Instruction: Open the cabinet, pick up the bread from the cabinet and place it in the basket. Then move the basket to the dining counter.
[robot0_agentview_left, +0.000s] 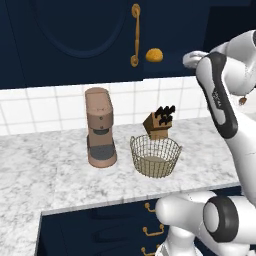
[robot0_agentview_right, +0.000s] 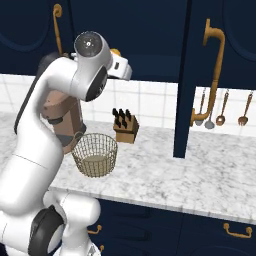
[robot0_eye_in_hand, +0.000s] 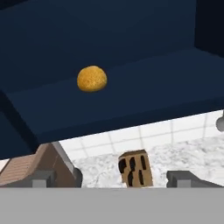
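No writing or brand mark can be read on anything here; the coffee machine is a plain brown shell and the knife block is bare wood with dark handles sticking up.

The cabinet hangs above the counter. Its left door is shut, brass handle upright near the door's right edge. The right door stands swung out toward me, edge-on over the counter in the right base view. Inside, the bread sits alone on the dark shelf, set back from the front lip, with bare shelf on both sides and behind it.

The gripper is held up in front of the open cabinet, a little above shelf level, with the bread ahead of it. Its fingertips are set wide apart with nothing between them. The bread is well clear of them.

Below, the basket stands upright on the counter with nothing in it, just right of the coffee machine and just in front of the knife block, apart from both. Bare marble runs ahead of the basket to the counter's front edge, and more lies open to the right. Utensils hang on the tiled wall beyond the open door.
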